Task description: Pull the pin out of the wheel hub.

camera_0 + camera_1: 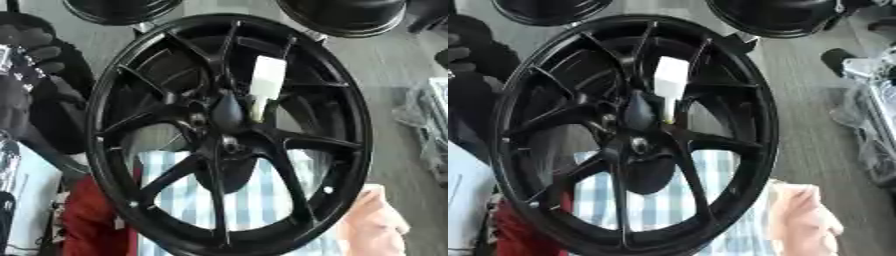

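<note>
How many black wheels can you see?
3. The big black wheel fills the middle. A second wheel sits at the top left, and a third wheel at the top right; both are cut off by the edge, so more may be hidden.

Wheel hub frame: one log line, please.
stage: pre-grasp | pin: white, still in wheel hub | left hand: beside rim, holding nothing | right hand: not visible

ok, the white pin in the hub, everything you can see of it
The pin is white and blocky at its upper end, narrowing to a thin pale stem that runs down into the black wheel hub beside the centre. It looks like plastic. It stands nearly upright, tilted slightly, and is seated in the hub. Only the hub touches it; no hand holds it. The left hand shows dark at the upper left edge, apart from it.
</note>
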Motion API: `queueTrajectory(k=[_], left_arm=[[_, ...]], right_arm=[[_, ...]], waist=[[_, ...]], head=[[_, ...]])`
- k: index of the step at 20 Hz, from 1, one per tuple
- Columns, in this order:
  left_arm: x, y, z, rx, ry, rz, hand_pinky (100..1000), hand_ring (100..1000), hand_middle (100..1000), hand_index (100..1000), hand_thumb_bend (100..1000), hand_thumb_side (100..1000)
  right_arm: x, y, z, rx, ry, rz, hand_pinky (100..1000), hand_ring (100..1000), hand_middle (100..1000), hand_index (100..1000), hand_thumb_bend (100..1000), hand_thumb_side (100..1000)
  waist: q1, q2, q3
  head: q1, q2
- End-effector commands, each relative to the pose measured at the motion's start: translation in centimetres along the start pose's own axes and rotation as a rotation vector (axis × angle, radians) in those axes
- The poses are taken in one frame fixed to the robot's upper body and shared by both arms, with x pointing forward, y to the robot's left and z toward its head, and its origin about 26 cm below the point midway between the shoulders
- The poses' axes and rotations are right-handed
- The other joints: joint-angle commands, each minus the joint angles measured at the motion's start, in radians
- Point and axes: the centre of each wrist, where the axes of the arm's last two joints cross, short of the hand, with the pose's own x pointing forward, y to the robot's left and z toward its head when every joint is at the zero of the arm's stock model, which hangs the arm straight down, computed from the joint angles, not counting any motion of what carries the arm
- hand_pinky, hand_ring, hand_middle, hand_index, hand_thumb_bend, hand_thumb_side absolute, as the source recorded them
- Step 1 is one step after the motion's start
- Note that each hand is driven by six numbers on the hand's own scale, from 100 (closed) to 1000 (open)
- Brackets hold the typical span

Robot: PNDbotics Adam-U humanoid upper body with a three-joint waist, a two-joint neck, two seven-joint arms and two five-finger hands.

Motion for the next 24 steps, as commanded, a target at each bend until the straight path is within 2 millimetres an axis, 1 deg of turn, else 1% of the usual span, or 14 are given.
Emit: queueTrajectory(k=[1,3,5,8,11,14,16,18,19,21,24], left_arm=[[0.9,0.9,-0.2,-0.004,-0.019,-0.038,756,776,751,789,225,791],[0.9,1.1,-0.2,-0.002,-0.016,-0.042,757,776,751,789,228,793],[0.8,1.2,-0.1,0.002,-0.009,-0.038,757,776,751,789,233,795],[0.9,1.4,-0.3,0.013,-0.013,-0.023,758,775,751,789,241,784],[1.0,1.9,-0.2,0.025,-0.013,-0.015,758,775,752,789,233,782],[0.8,2.7,0.3,0.043,-0.006,-0.025,758,775,751,789,228,781],[0.7,3.3,0.8,0.063,0.003,-0.032,758,774,751,788,228,783],[0.5,3.8,1.1,0.08,0.012,-0.037,758,774,751,788,228,786],[0.4,3.9,1.3,0.087,0.017,-0.039,758,774,751,788,228,788],[0.2,4.1,1.5,0.095,0.025,-0.042,758,774,751,788,228,792],[0.1,4.2,1.6,0.098,0.03,-0.044,758,774,751,788,229,790]], right_arm=[[0.1,-1.0,-0.4,-0.001,0.002,0.028,884,839,804,871,100,643],[0.3,-1.2,-1.1,-0.011,-0.002,0.044,885,841,808,872,100,618],[0.2,-1.2,-2.0,-0.026,-0.012,0.04,880,839,806,873,100,618],[-0.1,-0.9,-3.2,-0.036,-0.026,0.027,878,839,808,872,100,607],[-0.1,-0.9,-4.2,-0.055,-0.03,0.038,878,839,809,872,100,558],[-0.2,-0.9,-5.5,-0.07,-0.035,0.019,875,838,810,873,100,551],[-0.3,-0.8,-6.2,-0.074,-0.029,0.017,872,837,808,873,100,558],[-0.3,-0.8,-6.7,-0.078,-0.016,0.026,869,835,806,870,100,541],[-0.2,-0.8,-6.8,-0.087,-0.012,0.031,863,832,804,870,100,546],[-0.2,-0.6,-7.2,-0.107,-0.014,0.027,847,825,796,878,100,585],[0.1,-0.4,-7.7,-0.144,-0.023,0.011,834,816,787,878,100,583]], waist=[[-0.001,-0.029,-0.004],[-0.003,-0.031,-0.008],[-0.004,-0.033,-0.013],[-0.004,-0.037,-0.016],[-0.002,-0.044,-0.011],[0.003,-0.054,0.0],[0.003,-0.059,0.003],[0.001,-0.064,0.004],[0.0,-0.065,0.005],[-0.001,-0.066,0.006],[-0.003,-0.067,0.01]], head=[[0.008,0.003],[0.013,0.006],[0.017,0.012],[0.009,0.023],[-0.001,0.032],[-0.002,0.048],[0.001,0.062],[0.002,0.073],[0.001,0.073],[0.002,0.072],[0.002,0.075]])
